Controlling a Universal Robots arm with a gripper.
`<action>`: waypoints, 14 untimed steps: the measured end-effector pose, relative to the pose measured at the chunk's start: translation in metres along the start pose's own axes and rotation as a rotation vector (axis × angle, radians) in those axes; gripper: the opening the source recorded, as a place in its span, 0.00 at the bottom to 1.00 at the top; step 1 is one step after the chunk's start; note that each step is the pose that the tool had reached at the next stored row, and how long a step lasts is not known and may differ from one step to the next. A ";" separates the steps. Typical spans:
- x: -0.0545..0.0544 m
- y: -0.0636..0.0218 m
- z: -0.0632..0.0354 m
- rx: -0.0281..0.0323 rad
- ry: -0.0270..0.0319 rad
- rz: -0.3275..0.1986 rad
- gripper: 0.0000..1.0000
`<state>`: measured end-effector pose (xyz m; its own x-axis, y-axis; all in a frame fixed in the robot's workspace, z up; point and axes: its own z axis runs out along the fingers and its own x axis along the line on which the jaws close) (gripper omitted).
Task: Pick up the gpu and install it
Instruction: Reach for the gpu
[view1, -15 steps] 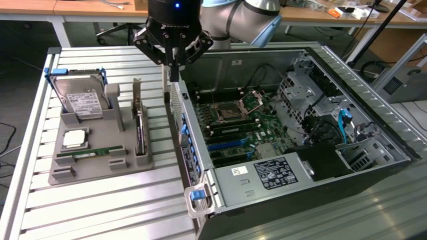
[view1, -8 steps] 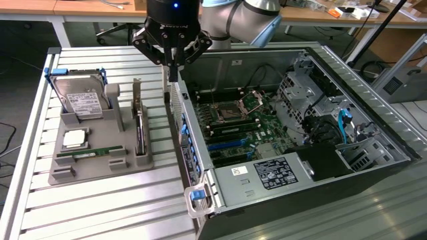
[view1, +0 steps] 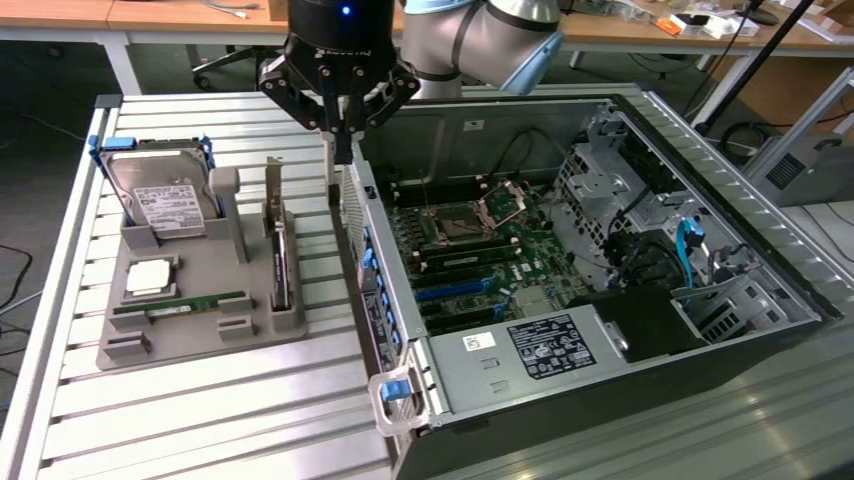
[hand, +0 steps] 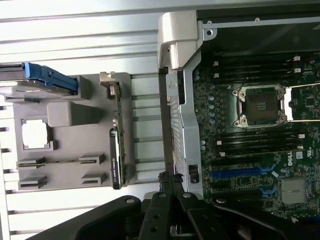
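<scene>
The gpu (view1: 279, 250) is a thin dark card standing on edge in a slot of the grey holder (view1: 200, 340), with its silvery bracket strip at the far end. The wrist view has the gpu (hand: 116, 150) from above, edge-on. My gripper (view1: 343, 148) hangs above the near wall of the open computer case (view1: 380, 290), a little to the exterior view's right of the gpu and higher than it. Its fingers (hand: 170, 184) are shut together with nothing between them. They are over the case's metal rim (hand: 175, 100), apart from the gpu.
The holder also carries a silver hard drive (view1: 160, 200) in a blue caddy, a square processor (view1: 147, 278) and a green memory stick (view1: 180, 303). Inside the case lie the motherboard (view1: 487, 235), its blue slot (hand: 240, 174) and a power supply (view1: 547, 345). A ribbed metal table (view1: 200, 420) is underneath.
</scene>
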<state>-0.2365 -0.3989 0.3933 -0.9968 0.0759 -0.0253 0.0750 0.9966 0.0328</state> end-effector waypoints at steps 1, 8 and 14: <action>0.000 0.0000 0.0000 0.0000 0.0000 0.000 0.11; 0.003 -0.0002 0.0000 0.0002 0.0000 0.000 0.11; 0.005 -0.0004 -0.0001 0.0006 -0.0001 0.000 0.11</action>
<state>-0.2418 -0.3989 0.3932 -0.9968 0.0759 -0.0254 0.0751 0.9967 0.0322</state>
